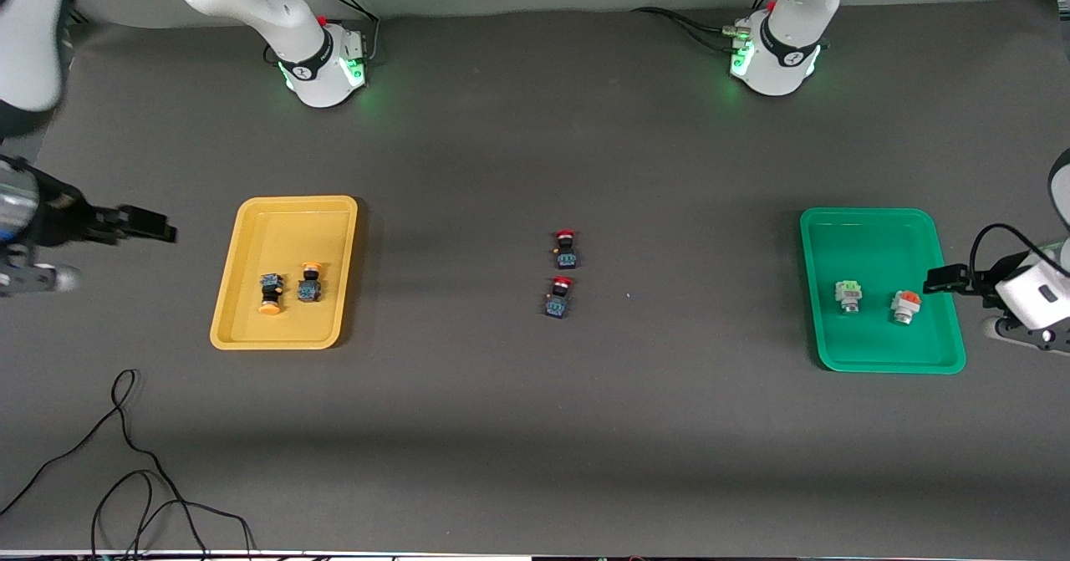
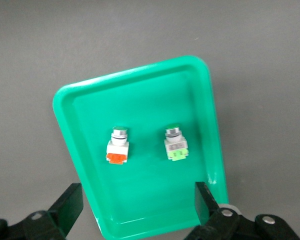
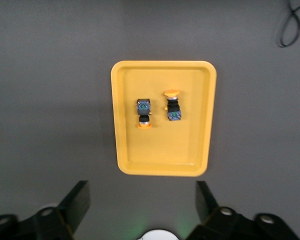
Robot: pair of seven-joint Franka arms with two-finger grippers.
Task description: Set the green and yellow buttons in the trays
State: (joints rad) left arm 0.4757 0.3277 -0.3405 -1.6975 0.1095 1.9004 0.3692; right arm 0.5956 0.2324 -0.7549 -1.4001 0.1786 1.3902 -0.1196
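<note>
Two yellow buttons (image 1: 287,289) lie side by side in the yellow tray (image 1: 251,235); the green-tipped button (image 1: 849,295) and orange-tipped button (image 1: 904,306) sit apart in the green tray (image 1: 869,226). Two red switches (image 1: 563,272) stand mid-table. The left gripper (image 2: 140,207) hangs open over the green tray's edge, the right gripper (image 3: 142,205) open beside the yellow tray. No writing is legible

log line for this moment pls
yellow tray: two yellow buttons | green tray: two green buttons | both arms clear, open, empty
</note>
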